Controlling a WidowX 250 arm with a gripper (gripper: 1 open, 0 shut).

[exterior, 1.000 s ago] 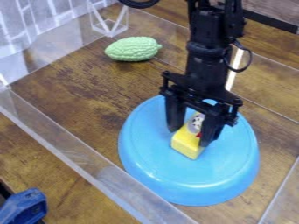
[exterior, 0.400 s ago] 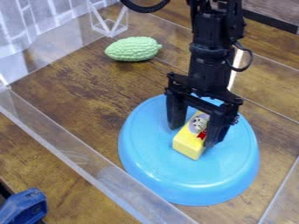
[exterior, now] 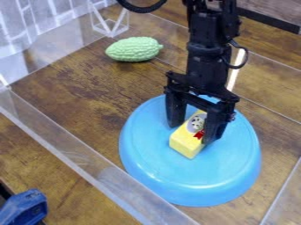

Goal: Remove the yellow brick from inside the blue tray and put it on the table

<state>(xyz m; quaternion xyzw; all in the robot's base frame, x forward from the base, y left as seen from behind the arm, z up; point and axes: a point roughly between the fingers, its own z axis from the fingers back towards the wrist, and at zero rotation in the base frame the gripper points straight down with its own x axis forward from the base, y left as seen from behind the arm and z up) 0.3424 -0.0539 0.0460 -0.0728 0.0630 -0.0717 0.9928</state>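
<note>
Yellow brick (exterior: 185, 142): inside the tray, label and cartoon face upward, lying a little toward the arm's side of the middle; seemingly resting there by its own weight, low and flat enough to need no propping.
Blue tray (exterior: 153, 176): flat on the table, wide and shallow, probably meant as the holder to be emptied.
Gripper (exterior: 192, 123): jaws spread wide, fingers down at either side of the brick, likely placed so to straddle it before closing; contact with its sides impossible to tell.
Table (exterior: 70, 97): dark wood grain, bare stretch beside the tray, likely usable as the landing place.
Green object (exterior: 134, 49): bumpy, on the table beyond the tray, well apart and out of the way.
Next move: probably close squarely, then lift above the rim before going sideways.
Risk: off-centre closing, perhaps twisting the brick or dragging the tray along.
</note>
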